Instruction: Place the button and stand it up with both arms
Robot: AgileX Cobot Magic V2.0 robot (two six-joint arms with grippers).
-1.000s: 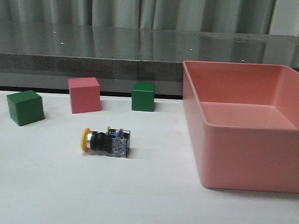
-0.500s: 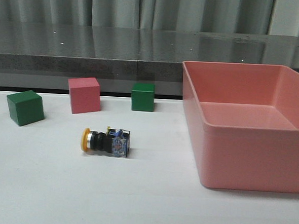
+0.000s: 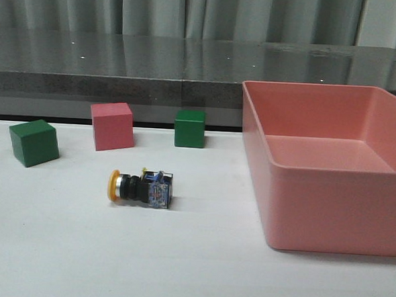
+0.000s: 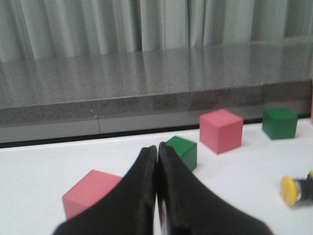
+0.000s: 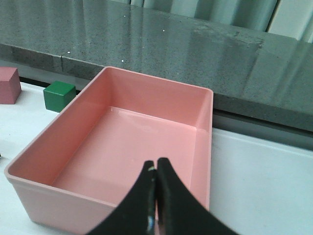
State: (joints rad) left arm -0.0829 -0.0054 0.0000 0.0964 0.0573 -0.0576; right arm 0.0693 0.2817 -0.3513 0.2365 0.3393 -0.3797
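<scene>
The button [image 3: 140, 188] lies on its side on the white table, its yellow cap pointing left and its blue-and-silver base to the right. Its yellow cap also shows at the edge of the left wrist view [image 4: 290, 190]. Neither arm shows in the front view. My left gripper [image 4: 157, 149] is shut and empty, held above the table short of the cubes. My right gripper [image 5: 156, 165] is shut and empty, held above the near part of the pink bin [image 5: 63, 191].
The big empty pink bin [image 3: 258, 159] stands at the right. Behind the button stand a green cube [image 3: 33, 142], a pink cube [image 3: 112, 126] and another green cube [image 3: 189, 128]. The left wrist view shows one more pink cube [image 4: 90, 193] close to the fingers.
</scene>
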